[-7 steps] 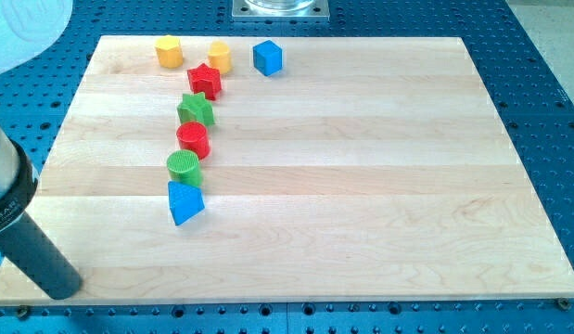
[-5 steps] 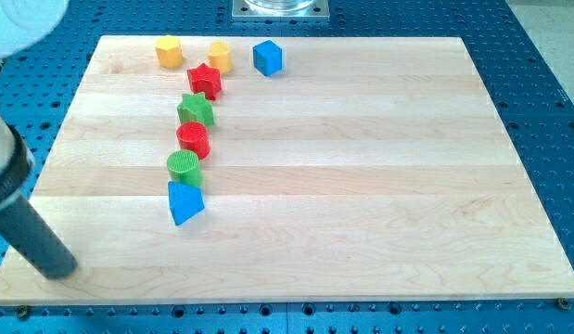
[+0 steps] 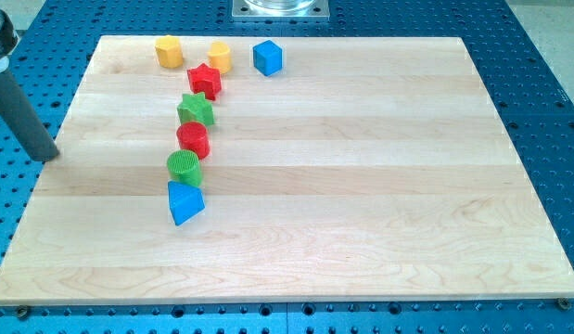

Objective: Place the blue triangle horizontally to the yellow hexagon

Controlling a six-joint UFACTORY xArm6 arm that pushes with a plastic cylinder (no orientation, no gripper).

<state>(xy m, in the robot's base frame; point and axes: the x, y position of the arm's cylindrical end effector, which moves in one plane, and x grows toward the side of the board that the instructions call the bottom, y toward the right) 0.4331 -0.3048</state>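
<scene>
My tip (image 3: 47,155), a bare rod end effector holding nothing, sits off-board, well left of the blue triangle (image 3: 184,202).

A: Where did the blocks sit on the board (image 3: 361,186)?

B: A line ran from 12 toward 6 o'clock at the view's left: hexagon (image 3: 169,50), star (image 3: 204,80), second star (image 3: 196,109), cylinder (image 3: 193,140), second cylinder (image 3: 184,167), triangle (image 3: 184,202).

A: Others?

B: Another cylinder (image 3: 220,57) and a cube (image 3: 267,57) lay at the hexagon's 3 o'clock. My tip (image 3: 47,154) stood at the triangle's 10 o'clock, off the board.
</scene>
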